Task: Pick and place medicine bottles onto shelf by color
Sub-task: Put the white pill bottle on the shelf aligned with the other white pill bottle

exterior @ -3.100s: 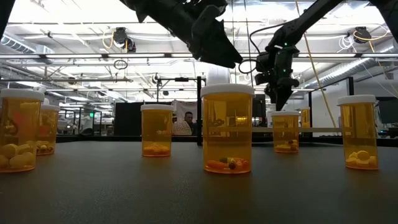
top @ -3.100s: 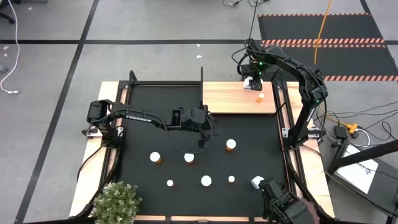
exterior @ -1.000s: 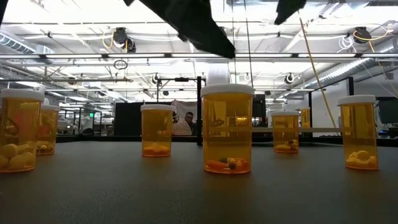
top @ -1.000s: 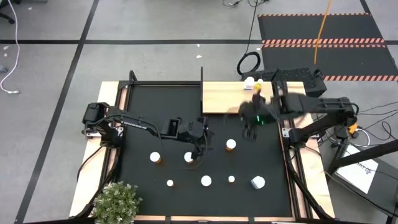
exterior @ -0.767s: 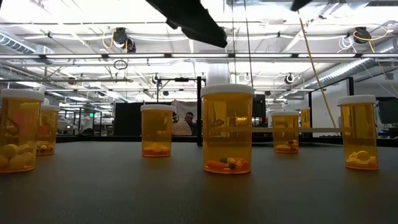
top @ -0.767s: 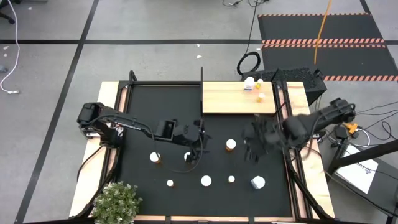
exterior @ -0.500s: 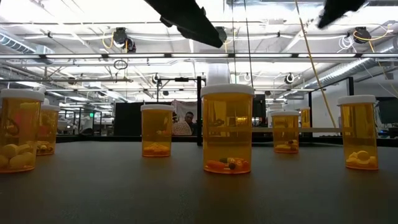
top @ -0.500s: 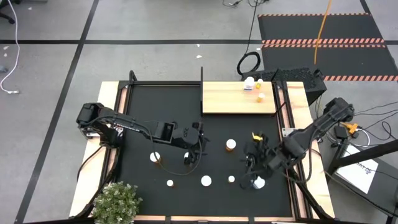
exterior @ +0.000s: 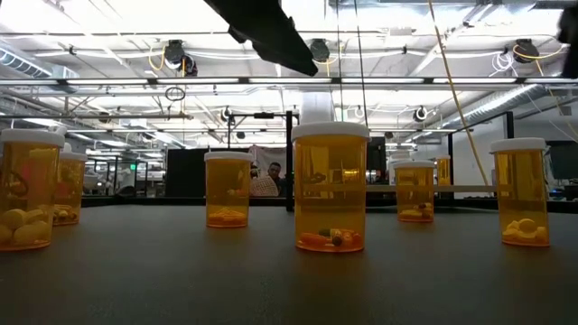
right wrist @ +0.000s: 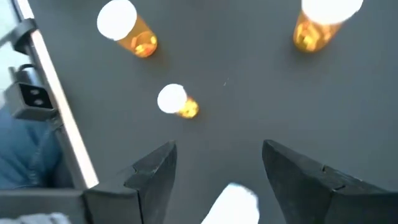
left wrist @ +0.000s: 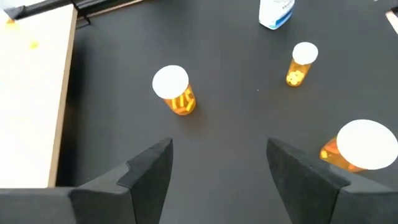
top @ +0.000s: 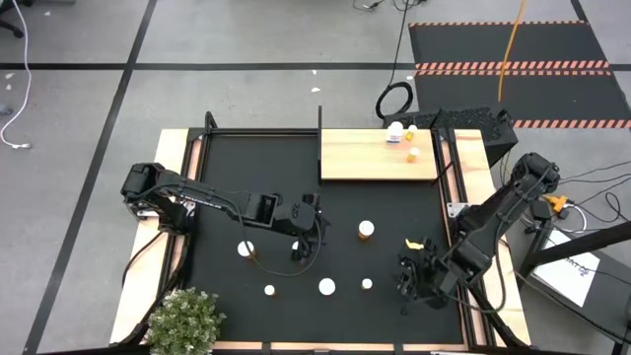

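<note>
Left hand (top: 308, 240): fingers spread, empty, above mat centre, hiding one orange bottle. Right hand (top: 412, 286): fingers spread, empty, over white bottle (right wrist: 235, 204) near mat's right front.

Black mat (top: 227, 187), loose: 5 white-capped orange bottles visible in high view (top: 366, 230) (top: 245, 249) (top: 269, 291) (top: 326, 287) (top: 367, 284).

Shelf (top: 355, 163), far right of table: 3 bottles toward its far right corner, 1 white (top: 395, 129), 2 orange (top: 412, 154).

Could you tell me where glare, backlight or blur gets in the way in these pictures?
Low view: bright ceiling lights behind turn the arm overhead into a silhouette, while the nearest orange bottle glows. Right wrist view: soft all over, with bottle caps washed out to plain white. High view: even light, though the right gripper blends into the black mat.
</note>
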Motion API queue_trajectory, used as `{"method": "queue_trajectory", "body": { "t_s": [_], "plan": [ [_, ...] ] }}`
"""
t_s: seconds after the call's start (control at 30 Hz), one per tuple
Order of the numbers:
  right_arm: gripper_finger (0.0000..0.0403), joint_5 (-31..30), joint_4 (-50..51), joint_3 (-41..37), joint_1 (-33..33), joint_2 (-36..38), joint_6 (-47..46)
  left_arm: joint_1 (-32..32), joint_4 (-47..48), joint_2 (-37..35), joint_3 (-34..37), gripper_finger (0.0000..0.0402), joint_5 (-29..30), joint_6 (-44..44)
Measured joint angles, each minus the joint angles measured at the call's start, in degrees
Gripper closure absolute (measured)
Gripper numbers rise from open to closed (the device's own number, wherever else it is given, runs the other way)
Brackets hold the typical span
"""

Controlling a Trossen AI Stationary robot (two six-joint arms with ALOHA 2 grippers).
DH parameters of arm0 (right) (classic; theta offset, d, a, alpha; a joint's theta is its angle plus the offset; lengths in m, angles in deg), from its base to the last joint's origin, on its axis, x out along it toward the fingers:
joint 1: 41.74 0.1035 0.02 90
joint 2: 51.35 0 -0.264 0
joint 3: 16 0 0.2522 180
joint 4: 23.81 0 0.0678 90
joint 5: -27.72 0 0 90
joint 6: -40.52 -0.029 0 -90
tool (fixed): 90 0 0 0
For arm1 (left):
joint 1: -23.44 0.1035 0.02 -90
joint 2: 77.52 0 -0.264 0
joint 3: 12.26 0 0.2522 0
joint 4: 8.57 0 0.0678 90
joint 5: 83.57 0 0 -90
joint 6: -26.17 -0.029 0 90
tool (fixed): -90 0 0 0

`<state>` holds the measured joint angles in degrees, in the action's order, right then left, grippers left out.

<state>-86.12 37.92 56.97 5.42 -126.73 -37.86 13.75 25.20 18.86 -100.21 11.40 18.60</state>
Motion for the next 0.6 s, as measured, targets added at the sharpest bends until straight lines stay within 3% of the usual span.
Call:
{"method": "queue_trajectory", "body": {
  "t_s": [0.37, 0.6],
  "plan": [
    [0.0172, 0.54, 0.46, 0.08, 8.75, -1.31, -15.1, -5.29, 3.61, 0.0, 0.0, 0.0149, 0.07, 7.45],
    [0.0172, 9.03, 0.69, 0.12, 10.96, -5.29, -23.68, -11.28, 2.74, 0.0, 0.0, 0.0152, 2.72, 7.85]
  ]
}}
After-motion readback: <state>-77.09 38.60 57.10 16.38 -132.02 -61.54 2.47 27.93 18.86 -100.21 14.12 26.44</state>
